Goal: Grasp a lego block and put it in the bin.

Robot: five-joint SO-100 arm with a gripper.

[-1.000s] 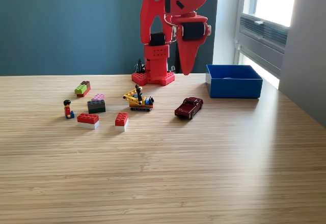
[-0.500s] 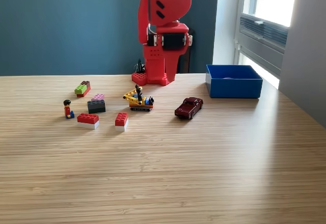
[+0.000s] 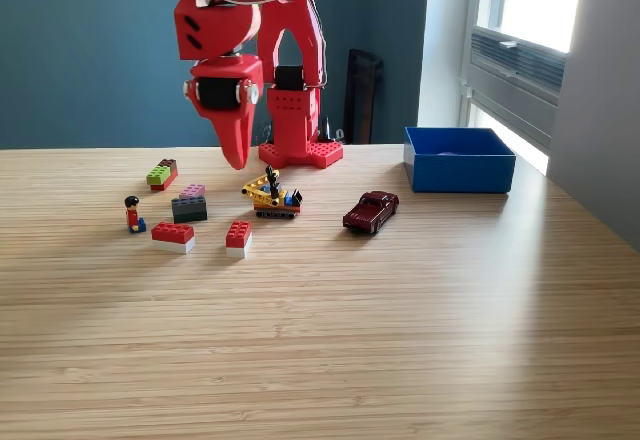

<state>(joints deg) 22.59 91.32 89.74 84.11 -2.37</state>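
1. currently the red plastic arm's gripper (image 3: 237, 155) hangs in the air above the block cluster on the exterior view's left, tip pointing down at the table. its fingers read as one tapered wedge with no visible gap, so they look closed or near closed, and nothing is in them.
2. wooden table (image 3: 400, 340): light, fine straight grain running side to side, matte with a soft sheen.
3. blue bin (image 3: 459, 159): smooth plastic, rectangular, low walls, open top, at the far edge on the exterior view's right near the window, long axis roughly side to side in the view.
4. blocks, all studded and boxy:
   - red block on a white base (image 3: 173, 235), long axis side to side
   - smaller red-on-white block (image 3: 239, 237) just to its right
   - dark grey block behind them, with a pink one behind it
   - green-topped block (image 3: 161, 174) furthest back, angled
5. small figure with a red torso (image 3: 133, 214) sits at the far left of the cluster.
6. yellow toy vehicle (image 3: 271, 196) sits mid table. the glossy dark red toy car (image 3: 371, 210) sits between it and the bin, nose angled toward the lower left.
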